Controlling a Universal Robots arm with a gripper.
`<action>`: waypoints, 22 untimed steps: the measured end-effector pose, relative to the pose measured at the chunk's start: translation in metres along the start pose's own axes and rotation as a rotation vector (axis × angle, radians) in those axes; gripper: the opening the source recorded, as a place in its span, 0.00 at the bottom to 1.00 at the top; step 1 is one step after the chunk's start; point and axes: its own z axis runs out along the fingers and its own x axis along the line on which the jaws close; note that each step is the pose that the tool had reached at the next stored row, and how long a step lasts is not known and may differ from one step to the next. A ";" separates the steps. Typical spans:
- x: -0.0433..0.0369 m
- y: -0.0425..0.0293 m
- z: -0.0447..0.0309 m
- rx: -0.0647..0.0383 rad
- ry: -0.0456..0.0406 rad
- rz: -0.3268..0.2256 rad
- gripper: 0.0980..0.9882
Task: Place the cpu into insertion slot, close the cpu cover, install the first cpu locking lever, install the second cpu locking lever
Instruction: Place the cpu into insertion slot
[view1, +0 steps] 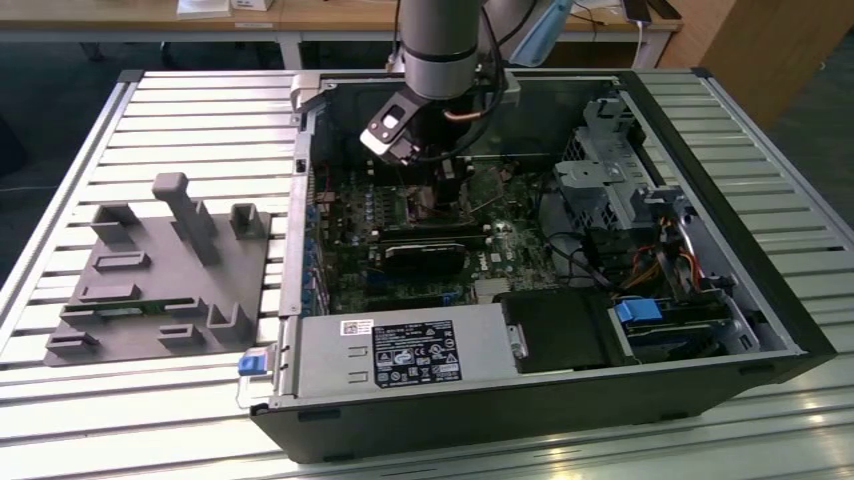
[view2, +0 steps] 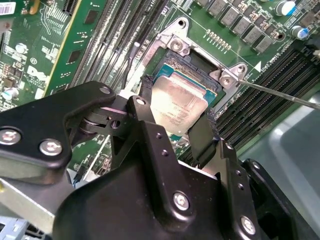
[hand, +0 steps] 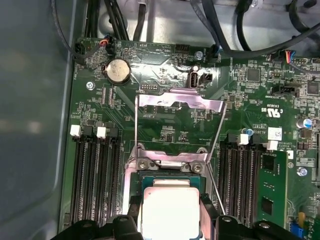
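- Gripping the cpu (view2: 181, 97) by two opposite edges, the gripper (view2: 176, 111) has a black fingertip (view2: 146, 92) pressed to each side of the chip; the dull metal top faces up
- the chip sits directly over the insertion slot (hand: 170, 176), level with or barely above its black rim; whether it is fully seated I cannot tell, so I judge the first step to be in hand or just finishing
- just beyond, the cpu cover (hand: 180, 102) is swung back off the socket, with the board showing through its cut-out; closing it is not yet done
- a thin lever rod (hand: 136, 125) runs free beside the cover, unlatched; both locking levers look still to be latched
- room is tight at the socket: the hinge brackets sit close to the chip's far edge, and the memory slots (hand: 95, 175) flank the socket on both sides, near the fingers
- farther out, a coin battery (hand: 119, 71) and loose cables lie past the open cover, and a grey case wall (hand: 30, 125) rises to one side
- in the exterior view the arm reaches down into the open computer case (view1: 601, 410); the space above the board is free, the drive bays to the exterior view's right well apart
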 end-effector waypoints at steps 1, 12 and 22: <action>0.0001 -0.0001 0.0005 0.000 0.0000 0.000 0.49; 0.0006 -0.0014 0.0059 0.000 -0.0005 0.009 0.49; 0.0017 -0.0022 0.0098 0.001 -0.0010 0.016 0.49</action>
